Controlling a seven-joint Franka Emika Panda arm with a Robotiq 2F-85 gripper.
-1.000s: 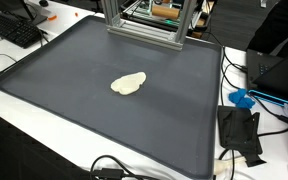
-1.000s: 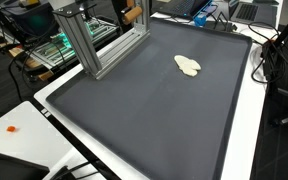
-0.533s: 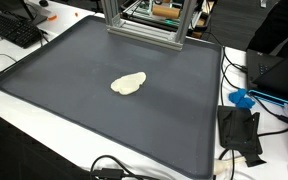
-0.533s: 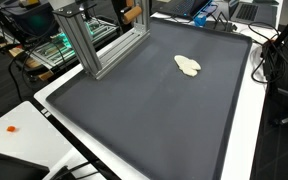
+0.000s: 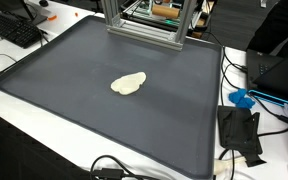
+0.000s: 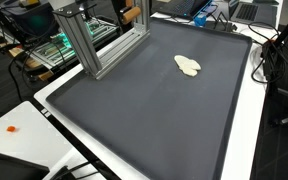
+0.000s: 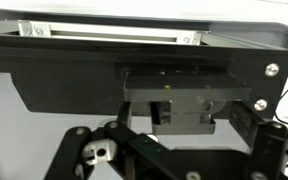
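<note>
**Pale lump alone on the dark mat, pincer fully open**

Dark grey matting point(image 5: 64, 110) covered most of a white table point(image 5: 14, 100), its raised rim running all the way round. Near the middle of that mat lay a pale lump point(image 5: 128, 84), soft-edged and flattish, touching nothing else; both exterior views showed it well apart from every border. An aluminium frame point(image 5: 144, 25) stood on the mat's far edge. Off the mat, a black keyboard point(image 5: 14, 30) sat at one corner and a small blue piece point(image 5: 242, 98) lay just beside the opposite rim. No arm appeared in either exterior view. The wrist view was filled with black bracketing and screws, with the gripper point(image 7: 179, 150) linkages at the bottom; its fingers showed on either side, and they stood fully apart.
</note>
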